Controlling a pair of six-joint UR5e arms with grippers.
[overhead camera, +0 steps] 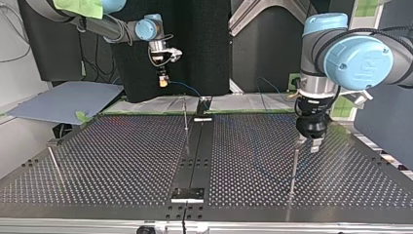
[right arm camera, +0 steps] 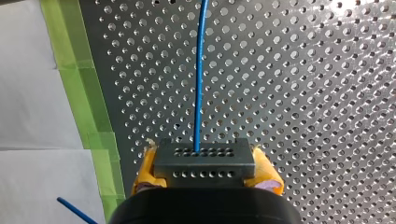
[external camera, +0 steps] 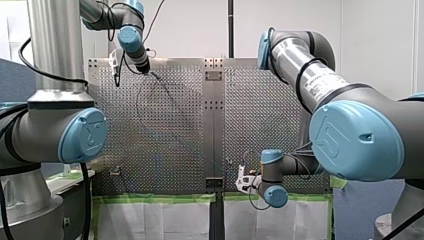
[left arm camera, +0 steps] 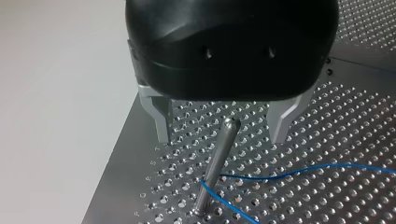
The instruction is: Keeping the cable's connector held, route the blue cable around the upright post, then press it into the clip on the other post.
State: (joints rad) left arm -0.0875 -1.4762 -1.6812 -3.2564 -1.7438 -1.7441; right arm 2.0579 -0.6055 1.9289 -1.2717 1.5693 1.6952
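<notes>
In the left wrist view my left gripper [left arm camera: 222,135] is black with metal fingers [left arm camera: 161,122] and stands open. An upright metal post [left arm camera: 218,156] rises between its fingers without touching them. The thin blue cable [left arm camera: 285,174] bends around that post near its base. In the top view my left gripper [overhead camera: 309,139] hangs just over this post [overhead camera: 294,168]. My right gripper [right arm camera: 205,173] is shut with its yellow pads [right arm camera: 145,168] on the cable's dark grey connector [right arm camera: 204,156]. The blue cable [right arm camera: 200,70] leads straight ahead from the connector over the plate. In the top view my right gripper [overhead camera: 162,80] is lifted at the table's far edge.
A second thin post [overhead camera: 185,118] stands by the table's middle seam, and a third post [overhead camera: 54,164] near the top view's left. Green tape [right arm camera: 79,84] lines the perforated plate's edge beside my right gripper. A blue-grey board [overhead camera: 63,101] lies off the table at the top view's left.
</notes>
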